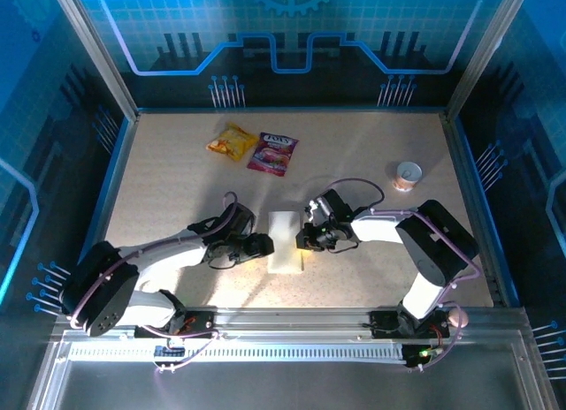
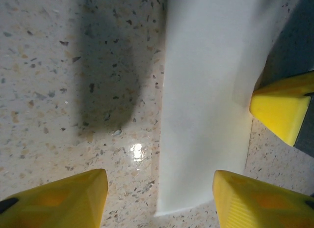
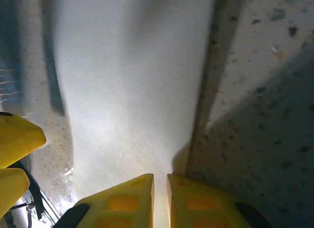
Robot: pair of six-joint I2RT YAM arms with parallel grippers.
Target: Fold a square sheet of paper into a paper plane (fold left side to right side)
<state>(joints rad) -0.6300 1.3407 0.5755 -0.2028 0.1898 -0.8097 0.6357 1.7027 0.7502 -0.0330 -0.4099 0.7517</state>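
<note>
White arms [image 1: 168, 261], lilac cables [image 1: 354, 181], yellow fingertips [image 2: 59, 201]

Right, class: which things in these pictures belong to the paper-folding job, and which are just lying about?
Belongs to the job:
folded white paper
left end effector
right end effector

Just lying about:
yellow snack packet
pink snack packet
small round cup
</note>
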